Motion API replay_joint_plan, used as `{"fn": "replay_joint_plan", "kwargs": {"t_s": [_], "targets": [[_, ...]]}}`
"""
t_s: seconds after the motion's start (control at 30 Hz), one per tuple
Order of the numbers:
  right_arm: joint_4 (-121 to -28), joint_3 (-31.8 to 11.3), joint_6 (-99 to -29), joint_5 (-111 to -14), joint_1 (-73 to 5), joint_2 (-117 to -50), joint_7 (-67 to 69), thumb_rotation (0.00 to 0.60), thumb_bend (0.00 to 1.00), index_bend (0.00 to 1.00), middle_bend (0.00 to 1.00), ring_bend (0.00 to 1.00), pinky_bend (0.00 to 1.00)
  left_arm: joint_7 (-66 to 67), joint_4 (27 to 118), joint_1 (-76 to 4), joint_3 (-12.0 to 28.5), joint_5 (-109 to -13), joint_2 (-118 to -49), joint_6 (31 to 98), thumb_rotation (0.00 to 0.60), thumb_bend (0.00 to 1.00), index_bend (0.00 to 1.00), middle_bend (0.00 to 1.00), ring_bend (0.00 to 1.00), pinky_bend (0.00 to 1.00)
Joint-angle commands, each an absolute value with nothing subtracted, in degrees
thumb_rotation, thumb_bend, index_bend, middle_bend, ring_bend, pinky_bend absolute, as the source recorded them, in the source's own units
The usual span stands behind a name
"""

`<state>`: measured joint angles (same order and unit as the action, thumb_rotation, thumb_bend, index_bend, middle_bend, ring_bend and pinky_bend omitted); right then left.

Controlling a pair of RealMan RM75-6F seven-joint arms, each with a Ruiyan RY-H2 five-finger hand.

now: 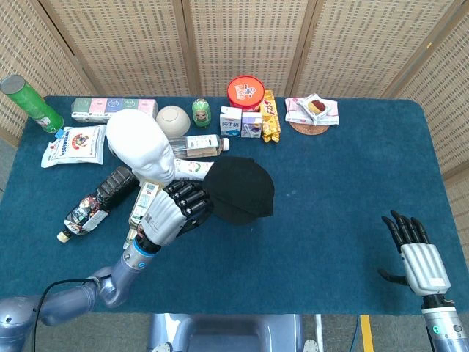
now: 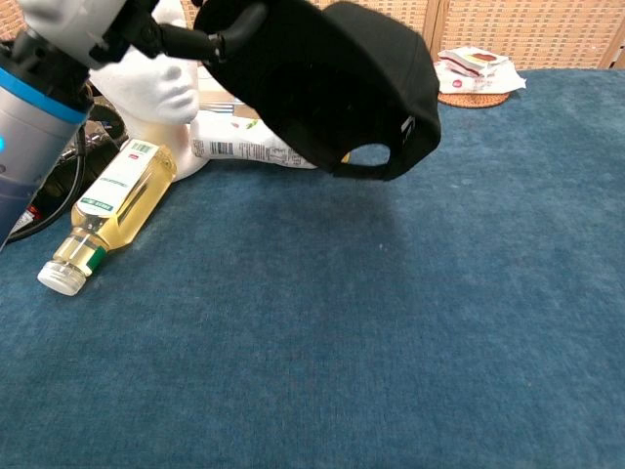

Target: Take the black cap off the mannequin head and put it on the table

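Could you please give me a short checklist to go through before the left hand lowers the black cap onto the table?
1. Cap off the mannequin head: ok, the head is bare.
2. Left hand holds the black cap: ok, fingers grip its edge in both views.
3. Cap clear of the table: ok, the chest view shows it hanging above the cloth.
4. Landing spot free: ok, bare blue cloth lies below and to the right of the cap; the white bottle lies close behind.
5. Right hand out of the way: ok, open at the table's near right corner.
6. Grip firmness: cannot tell.
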<state>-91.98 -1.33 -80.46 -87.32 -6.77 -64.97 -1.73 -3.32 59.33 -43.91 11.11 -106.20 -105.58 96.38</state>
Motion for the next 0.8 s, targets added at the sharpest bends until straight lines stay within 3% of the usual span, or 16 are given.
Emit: {"fn": "replay_joint_plan", "kwargs": {"t_s": [0.03,0.2,0.37,0.5,0.6,0.67,0.8], "targets": [[-92.06,-1.35,-80.47,-87.28,-6.76,-64.95,-1.71,0.600,0.00,0.03,0.00,0.00,0.00,-3.40,58.31,-43.28,10.20,-105.01,-106.10,95.27,0.600,0.45,0.75,0.57,0.46,0.63],[-92.07,-1.56,-80.89,-87.19,-6.64,-64.98,-1.70,0.600,0.00,0.03,0.00,0.00,0.00,-4.71,58.79,-42.16,7.84,-103.82,-105.34,93.16,0.600,0.42,0.75,0.57,0.46,0.62],[-92.11,-1.58,-80.94,-87.22,-6.62,-64.88,-1.53,0.600,0.00,0.03,0.00,0.00,0.00,-5.48,61.94,-41.27,5.79,-103.73,-102.52,91.72,0.600,0.32,0.74,0.41,0.34,0.52],[-92.19,-1.60,-81.23,-87.41,-6.53,-64.73,-1.22,0.600,0.00,0.03,0.00,0.00,0.00,-3.46,63.68,-40.52,4.84,-104.32,-99.70,91.72,0.600,0.26,0.73,0.40,0.33,0.52],[-92.17,-1.66,-81.40,-87.42,-6.47,-64.65,-1.04,0.600,0.00,0.03,0.00,0.00,0.00,-1.90,66.73,-39.84,3.78,-103.22,-96.59,88.99,0.600,0.20,0.62,0.32,0.28,0.51],[-92.18,-1.67,-81.43,-87.42,-6.45,-64.63,-1.01,0.600,0.00,0.03,0.00,0.00,0.00,-0.99,69.62,-39.50,3.20,-102.53,-94.36,87.25,0.600,0.16,0.49,0.23,0.23,0.50],[-92.29,-1.66,-81.58,-87.47,-6.37,-64.62,-1.12,0.600,0.00,0.03,0.00,0.00,0.00,0.88,73.97,-38.35,2.51,-101.88,-90.59,86.30,0.600,0.11,0.40,0.16,0.18,0.44]]}}
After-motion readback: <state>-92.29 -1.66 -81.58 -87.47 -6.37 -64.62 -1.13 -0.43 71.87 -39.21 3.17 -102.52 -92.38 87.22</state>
